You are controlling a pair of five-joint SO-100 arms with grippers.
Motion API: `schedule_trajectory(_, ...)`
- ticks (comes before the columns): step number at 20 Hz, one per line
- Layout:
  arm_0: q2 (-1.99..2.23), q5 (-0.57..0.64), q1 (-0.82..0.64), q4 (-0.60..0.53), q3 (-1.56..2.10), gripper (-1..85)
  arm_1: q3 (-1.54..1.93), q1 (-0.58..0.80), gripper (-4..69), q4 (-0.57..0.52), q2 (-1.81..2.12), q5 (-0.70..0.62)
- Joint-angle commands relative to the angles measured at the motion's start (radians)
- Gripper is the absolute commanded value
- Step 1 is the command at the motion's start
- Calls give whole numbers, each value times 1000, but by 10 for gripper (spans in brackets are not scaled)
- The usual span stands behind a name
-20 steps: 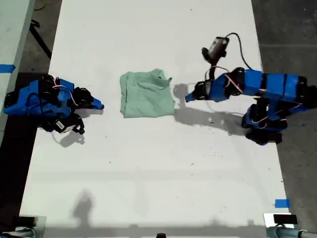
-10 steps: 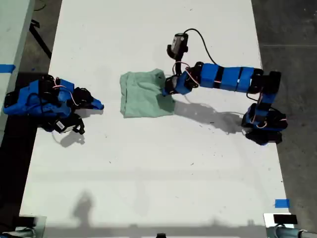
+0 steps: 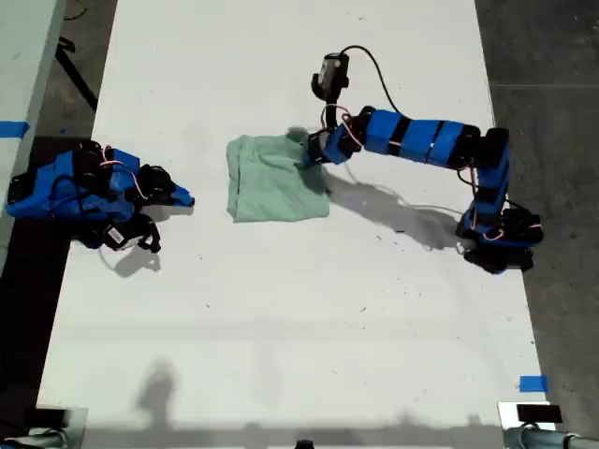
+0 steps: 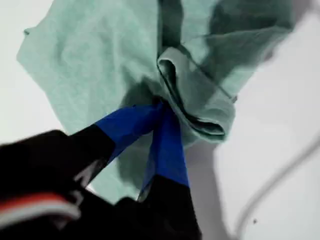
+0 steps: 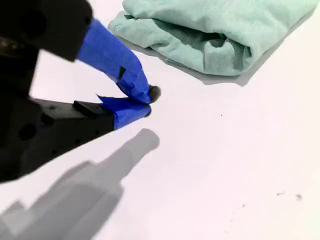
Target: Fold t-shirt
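Note:
The pale mint-green t-shirt (image 3: 271,182) lies folded into a rough square on the white table (image 3: 281,309). It also fills much of the first wrist view (image 4: 100,50). My first gripper (image 3: 307,159) reaches in from the exterior view's right to the shirt's far corner on that side. Its blue fingers are shut, and their tips (image 4: 161,106) press against a rolled fold of cloth. No cloth shows between them. My second gripper (image 3: 187,198) rests shut on the table at the exterior view's left, a short way from the shirt's folded edge (image 5: 215,25); its closed tips (image 5: 148,102) hold nothing.
A black cable (image 3: 374,70) loops above the first arm's camera. Blue tape marks sit at the table's near corner on the exterior view's right (image 3: 532,383) and beside the table on that view's left (image 3: 11,128). Dark floor borders both long sides.
The first arm has stretched out from the exterior view's right, carrying its gripper from the bare table onto the shirt's far corner. The second arm has not moved.

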Motion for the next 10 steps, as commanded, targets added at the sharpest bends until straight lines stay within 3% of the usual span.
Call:
schedule_trajectory(1, 3, -2, -20, 6, -6, 0, -218, 107, -10, -14, -69, -78)
schedule_trajectory(5, 3, -2, -29, 8, -6, 0, -341, 252, -10, -32, -175, -129)
schedule_trajectory(7, 3, -8, -29, 9, -6, 5, -347, 273, -10, 11, -141, -133)
schedule_trajectory(10, 3, -9, 26, 9, -6, 148, -239, 252, -10, 78, 28, -127)
